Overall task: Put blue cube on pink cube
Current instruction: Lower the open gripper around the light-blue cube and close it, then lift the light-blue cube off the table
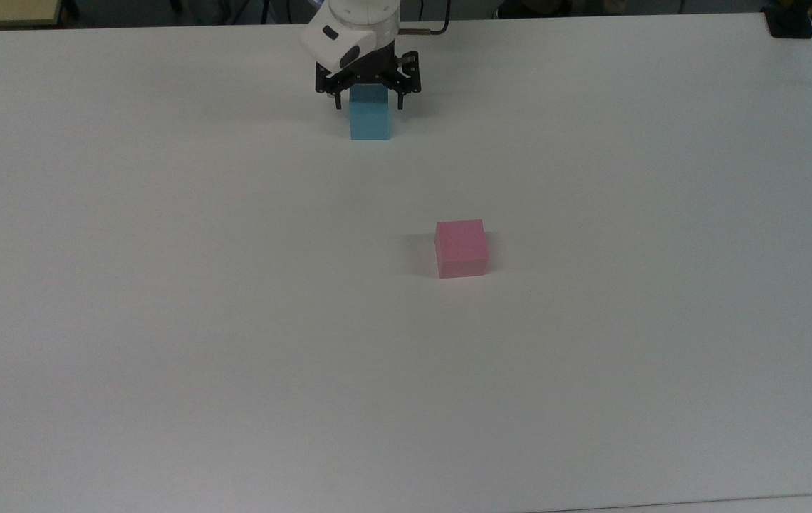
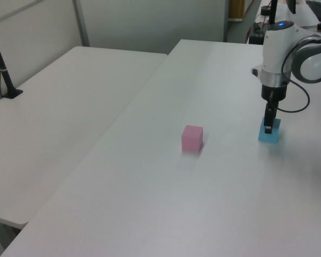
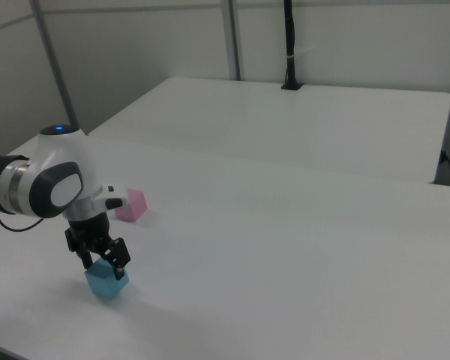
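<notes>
White tabletop (image 1: 164, 320) stretches out bare in front of me, and in the top view the near half has wide free room in every direction, with the near edge running along the bottom of the frame. From my seat the first thing I meet going back is the pink cube (image 1: 461, 248), sitting flat a little to the top view's right of centre, well away from every edge. Its faces sit nearly square to the table edges, turned only slightly, and it has no long axis that I can make out. I see it too in the left view (image 2: 192, 137) and behind the arm in the right view (image 3: 131, 204).

Farther back, near the far edge, the blue cube (image 1: 370, 119) rests flat on the table, also roughly square to the edges, well apart from the pink one. The gripper (image 1: 368, 100) hangs over it with its fingers spread wide, one on each side of the cube's top, not pressing it as far as I can see. The left view shows the blue cube (image 2: 270, 133) under the white arm (image 2: 281, 48).

A second white table (image 2: 53, 118) stands alongside, with a black post (image 2: 1, 64) on it. I can read no writing or labels anywhere.
</notes>
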